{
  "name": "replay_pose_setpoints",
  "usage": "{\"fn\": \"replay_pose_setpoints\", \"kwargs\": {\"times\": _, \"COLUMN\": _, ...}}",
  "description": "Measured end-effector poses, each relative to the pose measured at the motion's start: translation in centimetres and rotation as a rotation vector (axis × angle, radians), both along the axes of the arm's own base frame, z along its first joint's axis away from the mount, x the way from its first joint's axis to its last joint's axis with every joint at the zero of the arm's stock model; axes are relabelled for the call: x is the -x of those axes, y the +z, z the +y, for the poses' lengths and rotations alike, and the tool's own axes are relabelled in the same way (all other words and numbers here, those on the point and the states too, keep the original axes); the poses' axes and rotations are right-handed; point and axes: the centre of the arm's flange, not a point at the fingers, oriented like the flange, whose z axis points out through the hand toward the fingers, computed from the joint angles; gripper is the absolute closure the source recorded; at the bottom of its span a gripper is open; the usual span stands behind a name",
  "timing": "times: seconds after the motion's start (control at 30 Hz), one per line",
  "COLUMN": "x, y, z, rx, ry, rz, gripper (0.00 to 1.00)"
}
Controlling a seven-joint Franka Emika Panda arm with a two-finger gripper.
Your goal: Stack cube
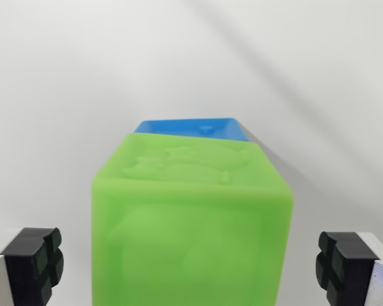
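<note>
- Gripper (191, 264) stands wide open, its two black pads (35, 264) apart at the lower corners of the wrist view and clear of the green cube (191, 223) between them, touching neither side.
- Green cube fills the middle of the view; a blue cube (195, 127) shows only as a strip of top face just past its far upper edge. Whether the green one rests on the blue or merely stands in front of it cannot be told from here.
- Step in hand, by my reading: either closing on the green cube or letting it go. If grasping, centre the pads on the flat side faces, level and square, so the block does not twist.
- If releasing, lift straight up, without brushing a side wall.
- Green cube looks like soft, slightly glossy moulded plastic, edges rounded, with raised relief shapes on top and front.
- Pads are matt black, grooved into blocks, on pale metal fingers.
- Table (83, 76) is plain white and smooth.
</note>
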Motion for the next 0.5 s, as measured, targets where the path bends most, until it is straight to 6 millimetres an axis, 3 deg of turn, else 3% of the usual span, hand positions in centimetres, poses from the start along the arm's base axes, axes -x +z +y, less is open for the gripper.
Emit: {"fn": "replay_pose_setpoints", "kwargs": {"times": 0.5, "x": 0.0, "y": 4.6, "z": 0.1, "rx": 0.001, "ry": 0.002, "rz": -0.003, "gripper": 0.00}}
